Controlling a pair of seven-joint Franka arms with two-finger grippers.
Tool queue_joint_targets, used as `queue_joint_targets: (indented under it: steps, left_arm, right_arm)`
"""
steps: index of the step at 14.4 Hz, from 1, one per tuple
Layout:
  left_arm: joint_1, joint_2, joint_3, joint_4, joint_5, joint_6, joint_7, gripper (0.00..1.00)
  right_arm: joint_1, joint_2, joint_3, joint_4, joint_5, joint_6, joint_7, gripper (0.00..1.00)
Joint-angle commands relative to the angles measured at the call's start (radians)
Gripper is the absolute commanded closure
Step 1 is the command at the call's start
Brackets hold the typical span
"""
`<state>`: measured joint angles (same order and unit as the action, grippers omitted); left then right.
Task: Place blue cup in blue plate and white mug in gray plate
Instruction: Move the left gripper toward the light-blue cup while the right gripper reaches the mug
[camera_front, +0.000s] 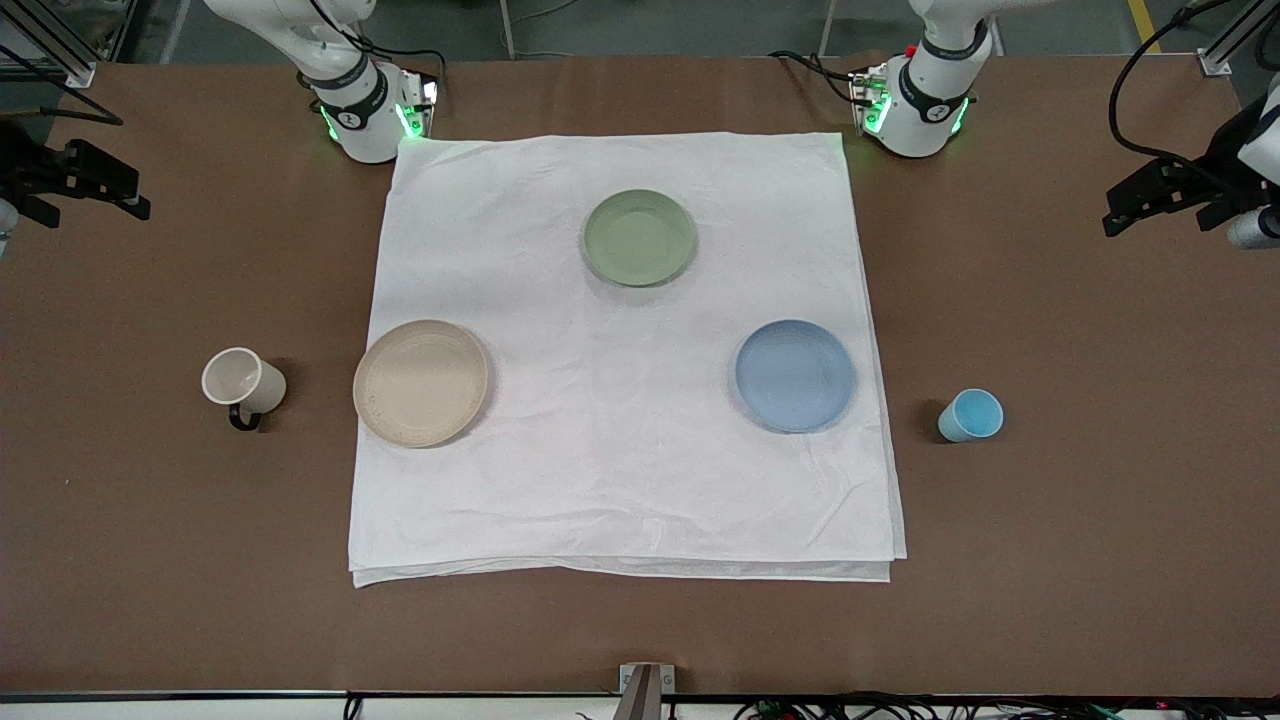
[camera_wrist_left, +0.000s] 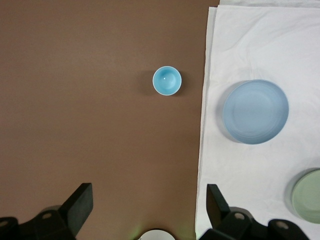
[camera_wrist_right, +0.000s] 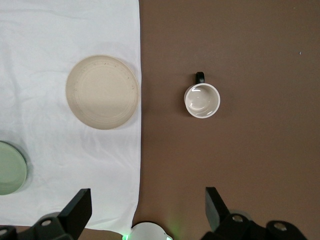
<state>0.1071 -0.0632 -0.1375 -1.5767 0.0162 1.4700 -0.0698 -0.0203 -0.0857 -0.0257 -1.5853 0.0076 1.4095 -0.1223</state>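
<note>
The blue cup (camera_front: 970, 415) stands upright on the bare brown table toward the left arm's end, beside the blue plate (camera_front: 795, 375); both show in the left wrist view, cup (camera_wrist_left: 167, 80) and plate (camera_wrist_left: 255, 111). The white mug (camera_front: 243, 383) stands upright toward the right arm's end, beside the gray plate (camera_front: 421, 382); both show in the right wrist view, mug (camera_wrist_right: 202, 100) and plate (camera_wrist_right: 102, 92). Both plates are empty. My left gripper (camera_wrist_left: 148, 192) is open and empty, high over the table. My right gripper (camera_wrist_right: 147, 195) is open and empty, also high.
A white cloth (camera_front: 620, 480) covers the middle of the table and bears all three plates. A pale green plate (camera_front: 639, 237) lies on it nearer the arm bases. The arm bases (camera_front: 365, 110) (camera_front: 920, 100) stand at the cloth's corners.
</note>
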Motion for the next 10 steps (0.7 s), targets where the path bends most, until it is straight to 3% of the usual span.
queue_joint_targets:
  steps: [1, 4, 6, 10]
  left_arm:
    - [0.002, 0.005, -0.001, 0.024, 0.021, -0.017, 0.013, 0.00]
    - [0.008, 0.069, 0.002, 0.047, 0.022, -0.001, 0.022, 0.00]
    - [0.075, 0.138, -0.001, 0.044, 0.011, 0.077, 0.025, 0.00]
    - [0.108, 0.217, -0.001, -0.105, -0.010, 0.306, 0.018, 0.00]
  right_arm:
    - [0.002, -0.026, 0.003, -0.028, -0.009, 0.006, 0.003, 0.00]
    - [0.002, -0.026, 0.003, -0.028, -0.009, 0.006, 0.003, 0.00]
    - [0.002, -0.026, 0.003, -0.028, -0.009, 0.008, 0.001, 0.00]
    - [0.002, -0.025, 0.003, -0.024, -0.009, 0.003, 0.001, 0.00]
